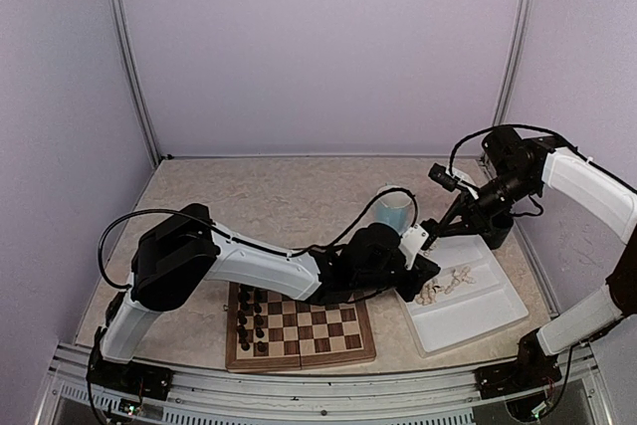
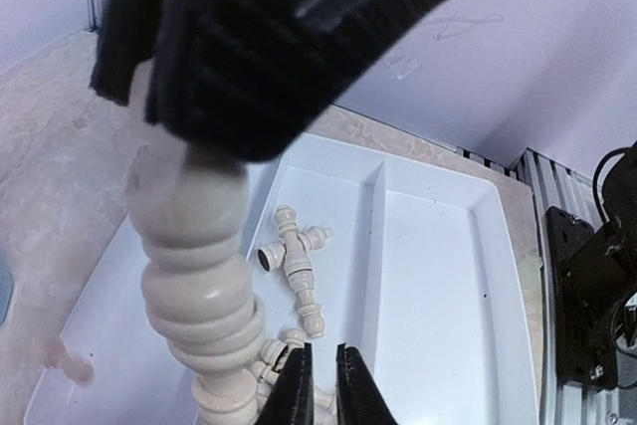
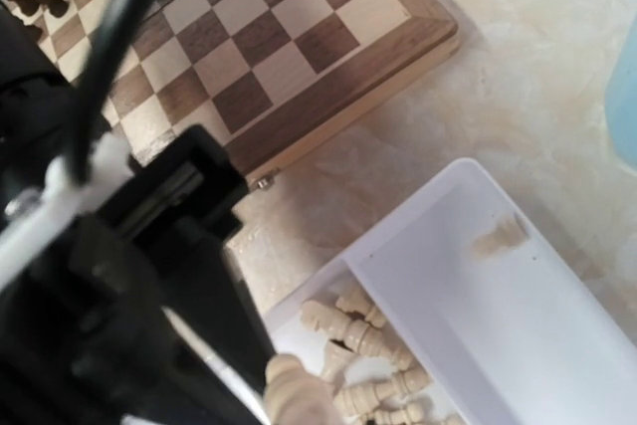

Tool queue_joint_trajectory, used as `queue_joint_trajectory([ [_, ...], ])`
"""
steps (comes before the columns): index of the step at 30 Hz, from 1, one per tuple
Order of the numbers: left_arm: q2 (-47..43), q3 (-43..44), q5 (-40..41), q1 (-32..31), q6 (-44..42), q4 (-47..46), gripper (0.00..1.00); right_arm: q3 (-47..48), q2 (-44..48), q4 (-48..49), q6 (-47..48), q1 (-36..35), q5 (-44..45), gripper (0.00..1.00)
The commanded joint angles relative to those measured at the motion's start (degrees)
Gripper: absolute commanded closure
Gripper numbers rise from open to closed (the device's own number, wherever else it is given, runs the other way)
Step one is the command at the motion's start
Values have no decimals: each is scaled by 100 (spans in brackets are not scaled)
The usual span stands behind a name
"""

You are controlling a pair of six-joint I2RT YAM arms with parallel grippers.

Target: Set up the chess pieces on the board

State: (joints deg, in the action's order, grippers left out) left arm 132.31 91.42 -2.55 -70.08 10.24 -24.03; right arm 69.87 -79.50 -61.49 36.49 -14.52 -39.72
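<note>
The cream-white chess pieces (image 1: 443,284) lie in a heap in the white tray's middle compartment; they also show in the left wrist view (image 2: 294,266) and the right wrist view (image 3: 368,345). The board (image 1: 299,357) lies at the near edge, and its corner shows in the right wrist view (image 3: 398,47). My left gripper (image 1: 430,268) hangs over the heap, its fingertips (image 2: 319,375) almost together with nothing between them. My right gripper (image 1: 435,234) holds one tall cream piece (image 2: 194,276) by its top, upright well above the tray; it also shows in the right wrist view (image 3: 294,395).
Dark brown-black pieces (image 1: 251,316) stand in two files at the board's left side. The white tray (image 1: 478,320) lies right of the board; its back compartment (image 2: 438,276) holds one stray piece (image 3: 498,236). A pale blue cup (image 1: 395,208) stands behind my left gripper.
</note>
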Motion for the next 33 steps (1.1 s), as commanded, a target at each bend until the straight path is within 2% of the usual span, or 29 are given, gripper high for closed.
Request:
queue_joint_trajectory([
  [1, -57, -49, 215, -32, 50, -90, 72, 38, 13, -9, -53, -59, -58, 100],
  [3, -144, -115, 602, -32, 160, -45, 65, 14, 22, -11, -53, -59, -45, 100],
  [9, -347, -351, 903, -32, 308, -30, 62, -45, 50, -55, -41, -59, -16, 100],
  [14, -455, -475, 940, -23, 226, -232, 69, -128, 36, -45, -24, -59, -26, 100],
  [21, -408, -299, 855, -32, 127, -319, 63, -183, 23, -18, -38, -65, -69, 99],
  [33, -381, -108, 636, -40, -107, -405, 66, -268, -19, 48, -57, -68, -138, 99],
])
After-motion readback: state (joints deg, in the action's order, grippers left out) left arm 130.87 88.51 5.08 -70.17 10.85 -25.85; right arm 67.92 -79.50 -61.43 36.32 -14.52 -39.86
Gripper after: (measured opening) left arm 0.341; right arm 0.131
